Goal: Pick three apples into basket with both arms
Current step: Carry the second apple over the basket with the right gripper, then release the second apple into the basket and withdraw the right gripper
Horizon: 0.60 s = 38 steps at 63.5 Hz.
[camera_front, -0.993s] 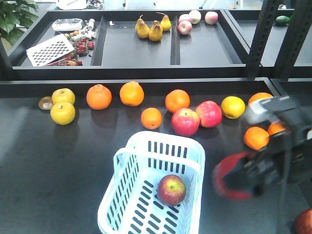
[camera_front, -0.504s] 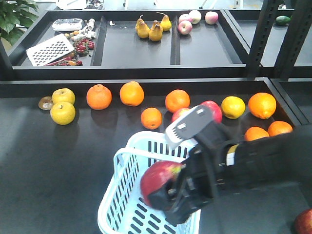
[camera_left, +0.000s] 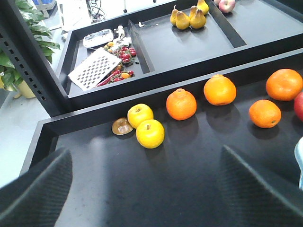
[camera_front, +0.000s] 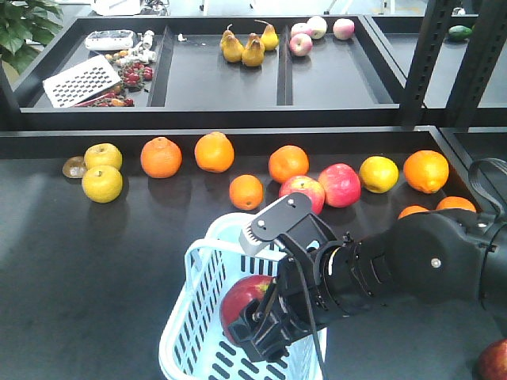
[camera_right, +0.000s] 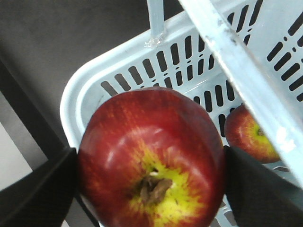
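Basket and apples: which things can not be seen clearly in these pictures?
- Front view: the right arm hides most of the basket floor, so the apple lying inside shows only in the right wrist view, partly behind the handle.
- Front view: a red fruit is cut off by the corner.
- Left wrist view: fingers blurred, nothing between them.

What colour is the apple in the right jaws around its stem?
Yellow-green around the stem, dark red elsewhere; the apple shows best in the right wrist view.
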### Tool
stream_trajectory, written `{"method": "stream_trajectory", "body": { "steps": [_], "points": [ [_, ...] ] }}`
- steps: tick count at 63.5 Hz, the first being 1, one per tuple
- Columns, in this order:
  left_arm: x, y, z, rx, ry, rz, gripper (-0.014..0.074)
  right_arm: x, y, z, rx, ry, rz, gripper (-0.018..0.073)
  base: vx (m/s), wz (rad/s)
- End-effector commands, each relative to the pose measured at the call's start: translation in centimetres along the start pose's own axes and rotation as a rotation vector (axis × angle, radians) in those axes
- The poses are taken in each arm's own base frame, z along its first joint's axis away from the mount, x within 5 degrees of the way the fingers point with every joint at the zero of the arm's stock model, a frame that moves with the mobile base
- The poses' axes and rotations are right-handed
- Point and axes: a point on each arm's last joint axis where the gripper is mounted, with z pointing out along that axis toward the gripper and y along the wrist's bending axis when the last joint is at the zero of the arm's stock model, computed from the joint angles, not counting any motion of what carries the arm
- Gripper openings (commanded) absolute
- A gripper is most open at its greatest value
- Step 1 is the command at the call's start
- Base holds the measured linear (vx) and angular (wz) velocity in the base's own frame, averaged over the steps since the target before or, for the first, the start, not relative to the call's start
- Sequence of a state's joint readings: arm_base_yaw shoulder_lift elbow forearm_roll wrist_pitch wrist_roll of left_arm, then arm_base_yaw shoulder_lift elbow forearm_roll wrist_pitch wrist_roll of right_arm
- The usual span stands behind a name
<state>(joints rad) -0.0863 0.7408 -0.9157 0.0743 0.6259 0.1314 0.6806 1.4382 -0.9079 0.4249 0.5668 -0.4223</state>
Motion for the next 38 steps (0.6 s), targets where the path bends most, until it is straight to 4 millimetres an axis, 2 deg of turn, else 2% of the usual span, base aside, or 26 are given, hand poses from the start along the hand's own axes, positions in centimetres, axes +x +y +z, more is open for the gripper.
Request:
{"method": "stream_trajectory", "body": {
  "steps": [1, 11, 16, 27, 38],
  "points": [
    [-1.26, 0.23, -0.53, -0.013, -0.089, -0.008, 0.059, -1.47, 0.02, -1.31, 0.024, -0.114, 0.0, 0.0474, 0.0, 0.0],
    [-1.26, 0.23, -0.53, -0.013, -0.089, -0.008, 0.059, -1.53, -0.01, -1.32, 0.027, -0.12, 0.0, 0.0673, 0.0, 0.0],
    [-1.26, 0.23, -0.53, -0.013, -0.089, -0.008, 0.059, -1.53, -0.01, -1.32, 0.027, -0.12, 0.0, 0.0714, 0.0, 0.0],
    [-1.26, 0.23, -0.53, -0.013, -0.089, -0.008, 0.059, -1.5, 0.0, -1.32, 0.025, -0.117, 0.001, 0.0704, 0.0, 0.0],
    [-1.26, 0.23, -0.53, -0.013, -0.089, -0.008, 0.059, -0.98, 0.35, -1.46, -0.009, -0.063, 0.017, 0.0651, 0.0, 0.0]
  ]
}}
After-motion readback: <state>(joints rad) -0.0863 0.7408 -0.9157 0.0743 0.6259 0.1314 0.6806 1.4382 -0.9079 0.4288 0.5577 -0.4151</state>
